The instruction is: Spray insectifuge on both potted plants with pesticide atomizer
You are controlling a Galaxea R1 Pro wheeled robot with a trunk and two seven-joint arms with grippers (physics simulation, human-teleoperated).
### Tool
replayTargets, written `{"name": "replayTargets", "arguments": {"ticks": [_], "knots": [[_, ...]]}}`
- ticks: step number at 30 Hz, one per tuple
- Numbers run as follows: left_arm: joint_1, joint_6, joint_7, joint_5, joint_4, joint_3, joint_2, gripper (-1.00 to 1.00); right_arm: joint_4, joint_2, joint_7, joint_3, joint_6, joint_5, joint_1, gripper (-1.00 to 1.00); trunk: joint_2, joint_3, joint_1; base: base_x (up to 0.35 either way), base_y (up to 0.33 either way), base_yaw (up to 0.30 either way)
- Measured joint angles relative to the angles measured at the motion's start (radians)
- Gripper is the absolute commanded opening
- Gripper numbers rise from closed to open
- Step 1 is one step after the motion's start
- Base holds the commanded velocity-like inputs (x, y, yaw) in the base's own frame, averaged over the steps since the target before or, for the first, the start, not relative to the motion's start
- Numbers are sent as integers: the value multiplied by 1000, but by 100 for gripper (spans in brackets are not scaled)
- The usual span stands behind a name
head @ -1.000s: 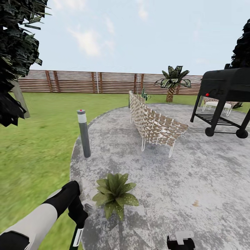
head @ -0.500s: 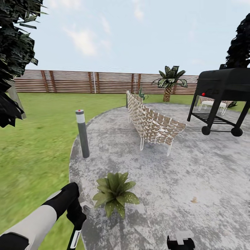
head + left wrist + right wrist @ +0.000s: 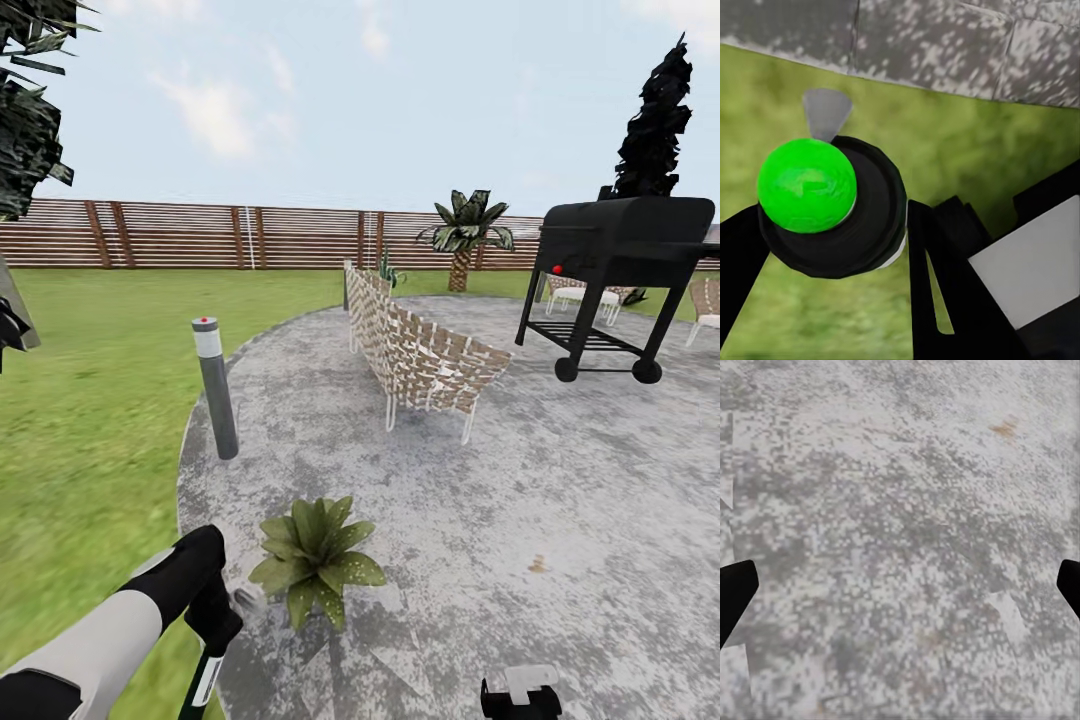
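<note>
Sitting between the black fingers of the left tool [image 3: 832, 225], the dark round-bodied pesticide atomizer [image 3: 874, 217] is pinched from both sides; a bright green ball is seen on it in the left wrist view, with green lawn [image 3: 80, 420] beneath. In the head view the left tool [image 3: 215, 615] is found at the lower left of the frame. Just right of it, a potted plant with pointed, pale-speckled green leaves [image 3: 312, 560] is seen on the round grey paved patch [image 3: 520, 480]. The right tool [image 3: 900, 592] is held spread wide over bare paving. Further up the frame, a grey post with a red cap [image 3: 214, 388], a woven lattice seat [image 3: 420, 355], a black wheeled grill [image 3: 620, 250] and a brown slatted fence [image 3: 200, 235] are seen.
</note>
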Motion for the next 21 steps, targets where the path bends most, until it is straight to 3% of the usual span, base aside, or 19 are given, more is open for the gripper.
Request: {"name": "replayTargets", "arguments": {"ticks": [7,16,21], "knots": [[0,0,0,8,3,-2,-3,-100,0,0,0,0,1,0,0,100,0,0,0,69,166,0],[0,-2,0,9,2,-2,-9,-100,0,0,0,0,0,1,0,100,0,0,-1,221,200,-2],[0,-5,1,8,3,-2,-10,-100,0,0,0,0,0,0,0,100,0,1,0,109,8,-220]]}}
